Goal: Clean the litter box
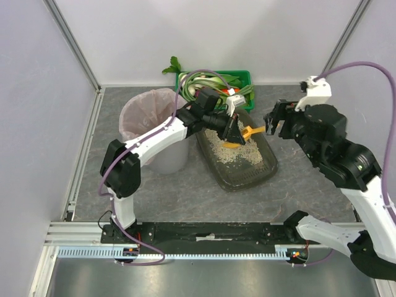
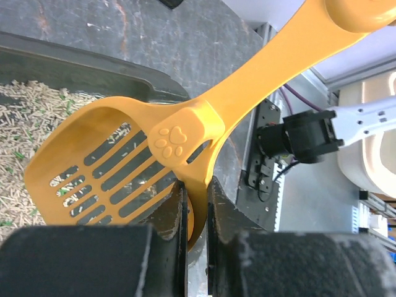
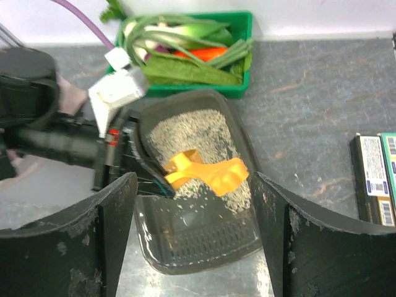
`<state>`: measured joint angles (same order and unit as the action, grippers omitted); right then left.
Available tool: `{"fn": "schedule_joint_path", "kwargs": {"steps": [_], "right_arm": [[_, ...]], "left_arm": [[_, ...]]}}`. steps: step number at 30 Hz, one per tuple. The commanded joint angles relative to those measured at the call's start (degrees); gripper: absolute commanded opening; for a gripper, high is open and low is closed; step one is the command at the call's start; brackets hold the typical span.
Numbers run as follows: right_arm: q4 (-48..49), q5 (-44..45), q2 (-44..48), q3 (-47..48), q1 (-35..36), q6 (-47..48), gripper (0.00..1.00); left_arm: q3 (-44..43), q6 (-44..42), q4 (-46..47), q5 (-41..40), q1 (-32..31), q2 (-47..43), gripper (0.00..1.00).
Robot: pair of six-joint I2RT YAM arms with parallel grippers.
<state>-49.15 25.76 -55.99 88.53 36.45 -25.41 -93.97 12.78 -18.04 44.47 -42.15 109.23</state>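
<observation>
Left wrist view suggests the scoop point(image 2: 124, 154) could twist loose and scatter litter, since the left fingers point(image 2: 180, 235), clamped nearly shut, pinch only its thin edge; the right fingers point(image 3: 80, 235) stand wide apart, holding nothing, near the litter box point(image 1: 244, 176), which sits on the bench point(image 1: 185, 198) beside the bin point(image 1: 151, 117).

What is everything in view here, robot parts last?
Shallow dark grey plastic litter box: one, holds pale beige litter, on the grey table.
Orange slotted plastic scoop: one, over the litter, gripped near its neck.
Round grey bin, pink liner: one, left of the litter box.
Green plastic crate of vegetables: one, behind the litter box.
Flat labelled packs: two, dark, right of the litter box.
Robot's left gripper: one, black, shut on the scoop.
Robot's right gripper: one, black, open, right of the litter box.
</observation>
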Motion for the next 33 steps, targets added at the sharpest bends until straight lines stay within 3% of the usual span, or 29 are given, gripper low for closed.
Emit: {"fn": "schedule_joint_path", "kwargs": {"steps": [1, 4, 5, 7, 8, 9, 10, 19, 22, 33], "right_arm": [[-6.8, -3.4, -6.1, 3.0, -2.3, 0.3, 0.80], [-5.4, -7.7, -9.0, 3.1, -6.6, 3.4, 0.79], [-3.1, -13.0, -9.2, 2.0, -8.6, 6.7, 0.79], [0.5, -20.0, -9.1, -1.4, -17.9, 9.9, 0.79], [2.3, -33.2, -9.7, -3.8, -22.8, 10.4, 0.78], [2.6, -40.0, -11.8, -4.1, -32.4, 9.8, 0.77], [3.1, -43.5, -12.8, -4.2, -34.0, 8.5, 0.73], [4.8, -51.6, -10.2, -4.4, -36.1, 8.8, 0.79], [4.7, -50.6, -9.4, -5.0, -36.2, 9.0, 0.80], [3.3, -53.3, -12.0, -3.4, -36.1, 12.6, 0.70]], "left_arm": [[2.2, 3.7, 2.9, 6.6, 2.1, -6.7, 0.02], [2.5, 5.0, 3.6, 6.5, 2.9, -6.9, 0.02], [2.1, 5.2, 3.6, 6.3, 2.9, -6.6, 0.02], [2.0, 6.8, 5.9, 5.8, 2.7, -6.4, 0.02], [1.8, 7.6, 6.3, 5.9, 2.7, -6.0, 0.02], [1.4, 9.3, 6.4, 6.2, 2.7, -5.9, 0.02], [1.4, 10.1, 7.4, 7.0, 2.7, -5.6, 0.02], [-0.8, 8.1, 5.2, 7.7, 2.6, -3.5, 0.02], [-0.2, 7.9, 6.5, 8.3, 2.7, -3.5, 0.02], [1.9, 10.1, 10.8, 13.3, 3.3, -2.3, 0.02]]}}
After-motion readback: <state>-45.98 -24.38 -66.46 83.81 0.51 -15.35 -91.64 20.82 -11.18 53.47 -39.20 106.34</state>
